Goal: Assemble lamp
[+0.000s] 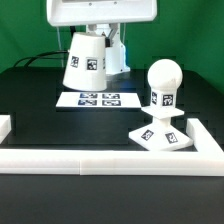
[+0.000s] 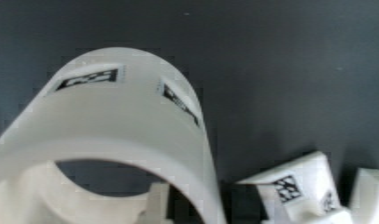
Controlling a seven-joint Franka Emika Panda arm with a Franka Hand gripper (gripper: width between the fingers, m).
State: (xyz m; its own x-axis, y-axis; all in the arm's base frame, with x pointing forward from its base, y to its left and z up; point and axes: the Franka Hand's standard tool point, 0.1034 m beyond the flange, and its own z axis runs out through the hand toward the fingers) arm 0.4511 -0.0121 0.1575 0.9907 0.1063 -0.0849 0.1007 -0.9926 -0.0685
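Shade is up off the table under the arm, tilted, narrow end toward the wrist, tags facing the exterior camera. You can see it hanging clear above the marker board, which lies flat on the black table.

Gripper: fingers are hidden behind the shade in the exterior view and only partly in frame at the bottom of the wrist view, but the jaws are clamped on it. The shade sitting in mid-air right under the wrist shows that.

Wrist view: shade fills much of the left half of the frame, two tags visible on its outer wall, open mouth facing the camera.

Bulb already sits upright on the base, at the exterior view's right, just inside the white rail border. Shade and bulb are well apart. In the wrist view a tagged corner of the base shows past the shade rim.
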